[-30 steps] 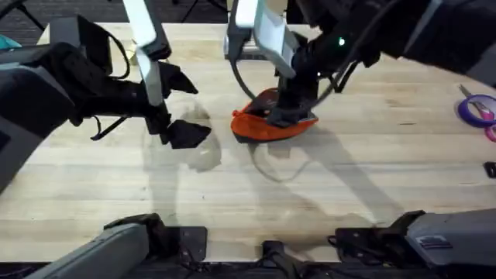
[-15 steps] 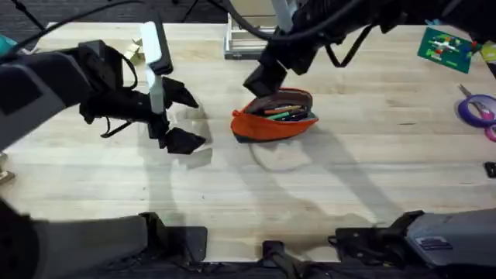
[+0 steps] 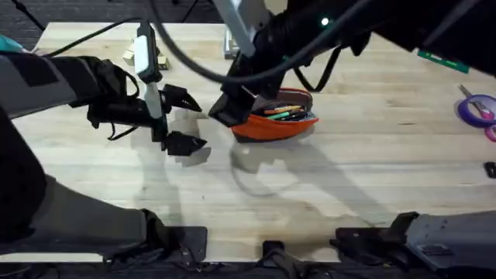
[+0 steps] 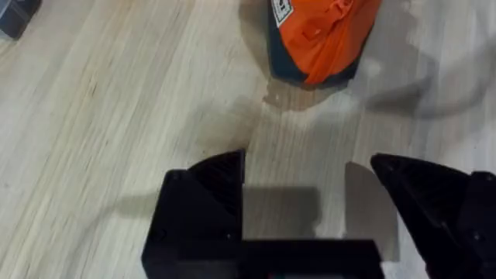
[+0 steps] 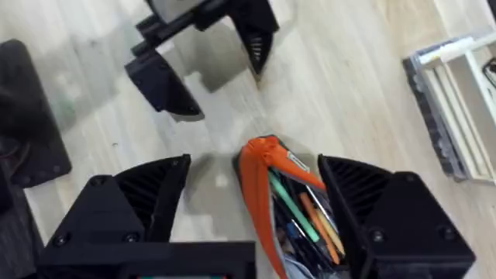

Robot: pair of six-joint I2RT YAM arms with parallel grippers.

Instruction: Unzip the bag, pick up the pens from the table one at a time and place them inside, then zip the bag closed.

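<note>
Orange pencil pouch (image 3: 275, 120) lies on the pale plank table (image 3: 349, 186), just above centre of the overhead frame, zipper open, mouth gaping upward. Pens inside (image 3: 283, 112): a green one, orange ones and dark ones, packed lengthwise. Dark strip runs along the pouch's lower edge.

Right gripper (image 3: 229, 108) hangs over the pouch's left end, arm coming in from the upper right across the middle, large and dark. Fingers spread wide, nothing between them. In the right wrist view (image 5: 252, 194) the two black fingers straddle the open pouch end (image 5: 267, 167), with the green pen (image 5: 291, 205) and an orange one visible in the mouth.

Left gripper (image 3: 182, 120) sits left of the pouch, near but apart, arm coming from the left edge. Fingers spread, holding nothing; bare wood between them in the left wrist view (image 4: 310, 186). Same view shows the pouch's closed end (image 4: 322, 39) ahead of the fingers, not touching.

Purple-handled scissors (image 3: 477, 107) at the far right edge of the table. Light-coloured tray or rack (image 5: 457, 93) at the upper right of the right wrist view.
</note>
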